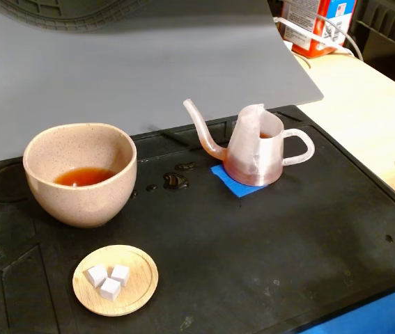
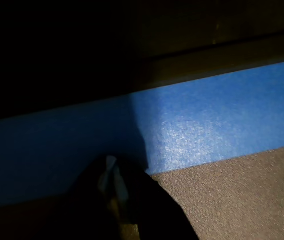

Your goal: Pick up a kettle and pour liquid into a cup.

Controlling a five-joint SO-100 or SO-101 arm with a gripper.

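We see a speckled beige-pink cup [image 1: 80, 174] holding amber liquid [image 1: 83, 177], a translucent pinkish kettle [image 1: 256, 151] on a blue patch [image 1: 230, 181], a black mat [image 1: 253, 243], and white cubes [image 1: 109, 278].

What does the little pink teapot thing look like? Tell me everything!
The kettle is small, see-through pinkish plastic, shaped like a cone. A long thin spout curves up toward the left of the fixed view, and a whitish loop handle sticks out on the right. It stands upright on a blue tape patch on the black mat, its top open. Nothing holds it.
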